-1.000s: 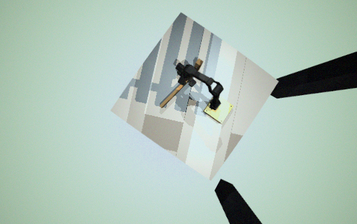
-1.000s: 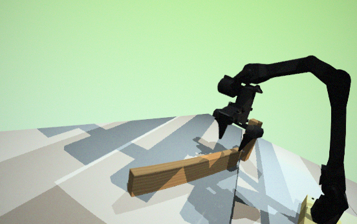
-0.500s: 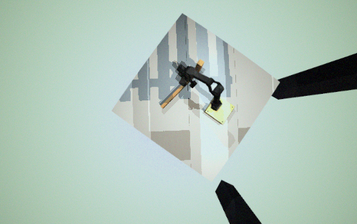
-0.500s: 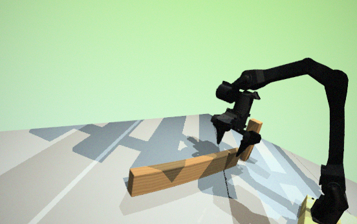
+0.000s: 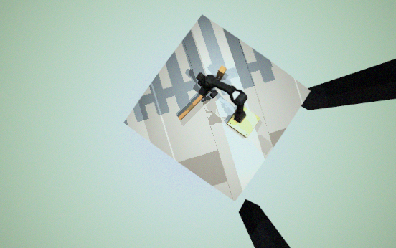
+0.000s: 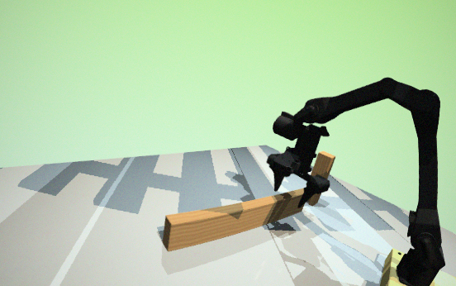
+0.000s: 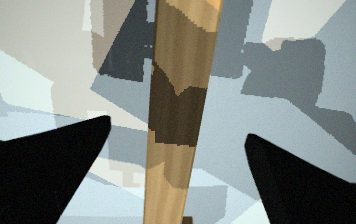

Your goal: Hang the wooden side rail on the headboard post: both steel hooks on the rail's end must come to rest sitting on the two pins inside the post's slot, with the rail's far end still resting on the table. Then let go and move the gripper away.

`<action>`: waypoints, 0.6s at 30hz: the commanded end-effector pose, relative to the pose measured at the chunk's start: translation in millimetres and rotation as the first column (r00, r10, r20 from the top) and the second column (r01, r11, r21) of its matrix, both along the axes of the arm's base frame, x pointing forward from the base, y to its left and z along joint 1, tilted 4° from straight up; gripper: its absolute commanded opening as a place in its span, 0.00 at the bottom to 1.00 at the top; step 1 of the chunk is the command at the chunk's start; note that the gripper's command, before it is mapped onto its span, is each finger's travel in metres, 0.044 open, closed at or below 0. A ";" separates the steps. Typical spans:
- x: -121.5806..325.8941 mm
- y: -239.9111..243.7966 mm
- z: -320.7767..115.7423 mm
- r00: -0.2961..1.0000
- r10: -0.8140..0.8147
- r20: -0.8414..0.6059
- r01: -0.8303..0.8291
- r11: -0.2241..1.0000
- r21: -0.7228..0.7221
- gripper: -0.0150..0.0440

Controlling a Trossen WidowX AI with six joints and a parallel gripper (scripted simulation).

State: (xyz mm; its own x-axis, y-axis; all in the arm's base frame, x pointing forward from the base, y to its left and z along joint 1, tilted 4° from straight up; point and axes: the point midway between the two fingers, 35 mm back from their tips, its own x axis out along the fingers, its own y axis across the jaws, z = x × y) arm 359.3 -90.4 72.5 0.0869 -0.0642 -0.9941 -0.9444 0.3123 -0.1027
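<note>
The wooden side rail (image 5: pixel 190 109) (image 6: pixel 215 227) (image 7: pixel 177 45) stands on its narrow edge, with its far end, the one away from the post, low at the table. Its other end is close to the upright headboard post (image 5: pixel 222 69) (image 6: pixel 325 163). My gripper (image 5: pixel 209 96) (image 6: pixel 289 198) (image 7: pixel 179 131) is open and empty, pointing down over the rail near its post end. In the wrist view the rail runs between the two spread fingers, with space on both sides. The hooks, pins and slot are hidden, so I cannot tell whether the hooks sit on the pins.
The arm's yellow base plate (image 5: pixel 247 130) lies on the patterned table (image 5: pixel 195 143), to the right of the rail in the top view. The black arm (image 5: pixel 224 87) (image 6: pixel 427 145) reaches from it to the rail. Large black shapes (image 5: pixel 351 86) lie beyond the table's edge.
</note>
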 end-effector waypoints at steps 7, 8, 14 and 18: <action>-0.9 0.0 -19.3 1.000 0.005 -0.008 -0.005 1.000 0.005 1.00; -0.8 -0.1 -20.9 1.000 0.005 -0.008 -0.005 1.000 0.005 1.00; -0.9 -0.5 -30.3 1.000 0.005 -0.008 -0.005 1.000 0.005 1.00; -1.0 -0.7 -34.1 1.000 0.005 -0.008 -0.005 1.000 0.005 1.00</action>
